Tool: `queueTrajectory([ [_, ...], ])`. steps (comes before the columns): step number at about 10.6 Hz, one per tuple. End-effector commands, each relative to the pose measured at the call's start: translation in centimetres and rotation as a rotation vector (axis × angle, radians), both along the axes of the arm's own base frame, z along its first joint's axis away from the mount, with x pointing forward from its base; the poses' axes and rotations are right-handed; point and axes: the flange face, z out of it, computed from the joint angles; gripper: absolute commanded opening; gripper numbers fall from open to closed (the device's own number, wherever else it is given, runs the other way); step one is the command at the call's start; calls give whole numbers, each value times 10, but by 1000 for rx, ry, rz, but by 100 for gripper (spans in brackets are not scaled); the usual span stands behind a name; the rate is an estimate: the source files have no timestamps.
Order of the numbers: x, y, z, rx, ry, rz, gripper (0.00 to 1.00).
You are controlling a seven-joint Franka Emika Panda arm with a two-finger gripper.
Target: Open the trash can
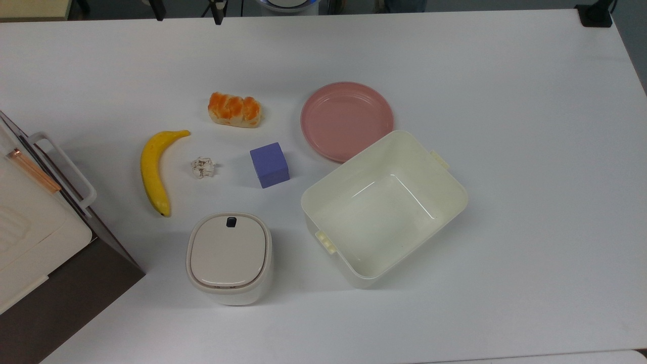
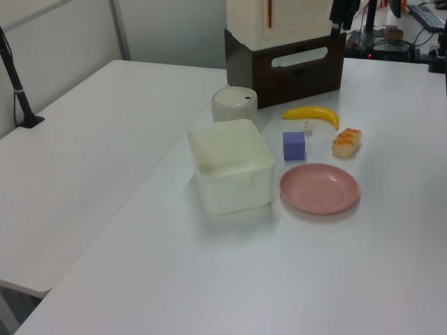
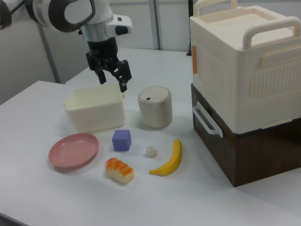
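Observation:
The trash can (image 1: 228, 255) is a small white rounded-square bin whose beige lid lies flat and closed, with a dark button (image 1: 231, 222) at its far rim. It stands near the top view's lower left, and it appears again as the trash can (image 2: 234, 103) and the trash can (image 3: 154, 106). In the right view my gripper (image 3: 112, 79) hangs open and empty, high up at the table's edge beyond the bread, well away from the cream tub (image 3: 94, 112). It is to the right view's left of the bin, clearly apart from it and higher.
Around the bin lie a banana (image 1: 154, 169), a crumpled paper ball (image 1: 203, 167), a purple cube (image 1: 269, 164), a bread piece (image 1: 235, 109) and a pink plate (image 1: 347, 120). The lidless cream tub (image 1: 384, 207) is on the top view's right of the bin. A cream box on a dark cabinet (image 3: 244, 94) stands close by.

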Motion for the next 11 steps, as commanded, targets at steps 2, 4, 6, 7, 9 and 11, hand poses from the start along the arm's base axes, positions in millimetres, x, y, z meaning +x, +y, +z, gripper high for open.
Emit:
queueTrajectory([
  [2,1,1,-1,-12,-5,-5,97],
  [4,1,2,-2,-11,-1,-18,98],
  [6,3,5,-7,-13,12,-15,80],
  [7,4,5,-9,-16,15,-5,67],
  [9,3,6,-9,-16,15,-4,69],
  [11,6,7,-9,-7,6,-12,29],
])
